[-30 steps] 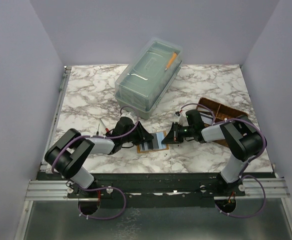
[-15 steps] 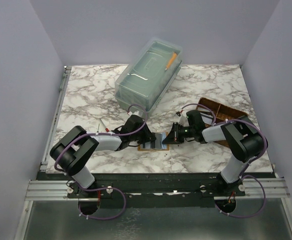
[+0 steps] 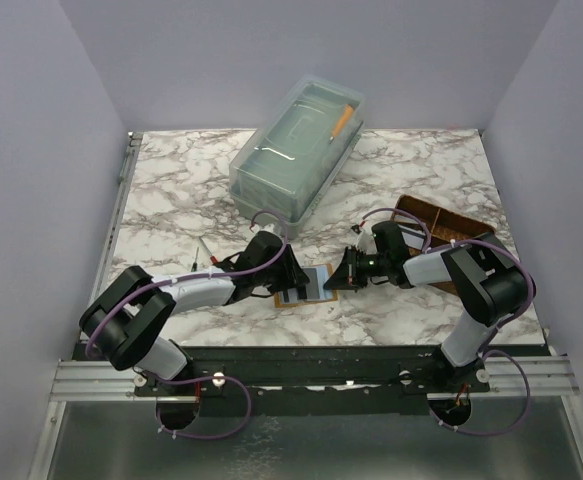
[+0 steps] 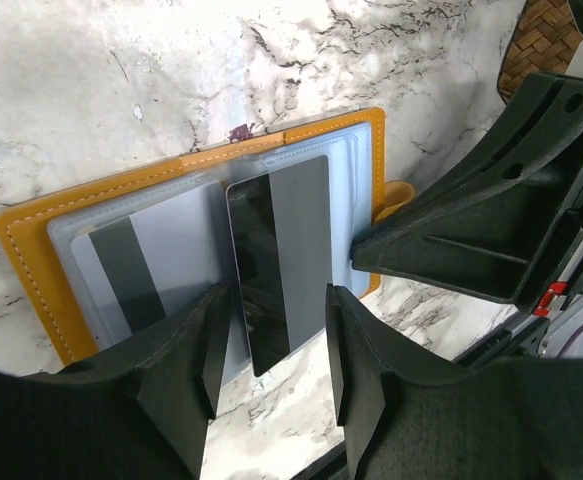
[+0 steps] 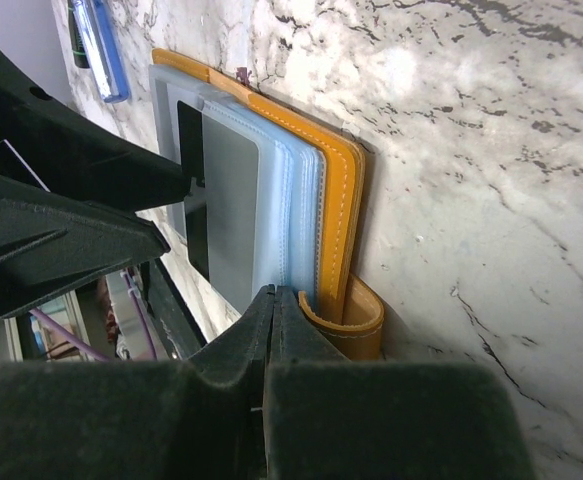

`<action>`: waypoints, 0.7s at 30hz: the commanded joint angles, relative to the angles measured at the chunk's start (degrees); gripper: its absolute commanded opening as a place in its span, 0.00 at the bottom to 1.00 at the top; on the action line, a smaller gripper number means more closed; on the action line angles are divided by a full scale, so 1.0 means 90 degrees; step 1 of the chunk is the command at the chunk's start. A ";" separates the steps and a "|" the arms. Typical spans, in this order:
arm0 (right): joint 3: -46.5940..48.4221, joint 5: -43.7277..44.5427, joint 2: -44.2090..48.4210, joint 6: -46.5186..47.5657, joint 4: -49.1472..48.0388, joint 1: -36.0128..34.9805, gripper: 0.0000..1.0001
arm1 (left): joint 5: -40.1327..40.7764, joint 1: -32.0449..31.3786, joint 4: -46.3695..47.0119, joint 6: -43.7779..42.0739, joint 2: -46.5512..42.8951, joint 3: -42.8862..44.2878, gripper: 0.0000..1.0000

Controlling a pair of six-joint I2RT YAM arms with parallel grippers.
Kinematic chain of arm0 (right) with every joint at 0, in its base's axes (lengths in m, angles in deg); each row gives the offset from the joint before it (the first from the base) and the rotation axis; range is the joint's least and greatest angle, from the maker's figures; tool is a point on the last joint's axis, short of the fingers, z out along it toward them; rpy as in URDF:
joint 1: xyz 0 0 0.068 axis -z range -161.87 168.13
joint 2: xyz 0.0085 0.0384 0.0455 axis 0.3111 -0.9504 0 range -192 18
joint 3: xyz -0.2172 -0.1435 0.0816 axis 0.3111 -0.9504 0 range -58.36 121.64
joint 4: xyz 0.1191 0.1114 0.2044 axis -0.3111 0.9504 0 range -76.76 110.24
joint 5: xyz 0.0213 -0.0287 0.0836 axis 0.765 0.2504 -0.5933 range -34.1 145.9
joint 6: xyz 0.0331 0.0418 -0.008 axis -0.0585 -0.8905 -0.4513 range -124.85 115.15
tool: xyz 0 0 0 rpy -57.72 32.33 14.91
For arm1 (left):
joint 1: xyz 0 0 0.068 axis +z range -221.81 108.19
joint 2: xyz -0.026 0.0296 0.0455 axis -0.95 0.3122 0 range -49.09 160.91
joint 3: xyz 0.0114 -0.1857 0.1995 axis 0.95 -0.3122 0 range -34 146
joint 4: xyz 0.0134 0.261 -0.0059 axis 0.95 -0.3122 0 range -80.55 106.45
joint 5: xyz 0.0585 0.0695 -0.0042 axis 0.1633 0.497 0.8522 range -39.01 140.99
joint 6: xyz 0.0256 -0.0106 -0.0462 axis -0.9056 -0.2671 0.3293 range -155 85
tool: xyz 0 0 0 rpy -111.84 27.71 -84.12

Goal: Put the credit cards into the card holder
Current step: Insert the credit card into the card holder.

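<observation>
The card holder (image 3: 311, 284) (image 4: 323, 126) (image 5: 337, 200) lies open on the marble, orange-tan with light-blue inner panels. One grey credit card (image 4: 186, 245) with a black stripe sits in its left pocket. A second striped grey card (image 4: 301, 245) (image 5: 229, 195) is partly in the right pocket, its striped side sticking out over the holder's middle. My left gripper (image 3: 289, 280) (image 4: 271, 355) is open, its fingers on either side of that card's near end and apart from it. My right gripper (image 3: 333, 275) (image 5: 274, 298) (image 4: 471, 230) is shut, its tip pressed on the holder's right edge beside the snap tab (image 5: 356, 322).
A clear lidded plastic box (image 3: 296, 150) with an orange item on top stands behind the grippers. A brown woven tray (image 3: 441, 220) sits at the right. A small pen-like object (image 3: 203, 250) (image 5: 96, 45) lies left of the card holder. The table's front edge is close.
The left gripper pushed right over the card holder, then drew back slightly with its jaws wider apart. The right gripper stayed shut on the holder's edge.
</observation>
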 commanded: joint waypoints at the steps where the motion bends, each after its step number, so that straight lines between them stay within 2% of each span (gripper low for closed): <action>1: -0.0079 0.0126 0.0016 0.0144 0.0086 -0.0003 0.00 | 0.0278 -0.0039 -0.0556 -0.0216 0.0017 0.0038 0.50; 7: -0.0106 0.0112 0.0026 0.0135 0.0070 -0.0003 0.00 | -0.0037 -0.0093 -0.0401 -0.0258 0.0455 0.0262 0.47; 10: -0.0099 0.0081 0.0026 0.0123 0.0052 0.0004 0.00 | 0.0014 -0.0362 -0.0317 -0.0356 0.0597 0.0506 0.44; 13: -0.0118 0.0076 0.0067 0.0093 0.0027 -0.0003 0.00 | 0.0092 -0.0706 -0.0399 -0.0366 0.0884 0.0899 0.44; 17: -0.0200 0.0331 0.0334 0.0017 0.0174 0.0014 0.00 | -0.0070 -0.0761 -0.0327 -0.0151 0.1230 0.1015 0.45; 21: -0.0305 0.0458 0.0608 0.0079 0.0454 0.0097 0.09 | 0.0304 -0.0749 -0.0613 -0.0325 0.0909 0.0901 0.49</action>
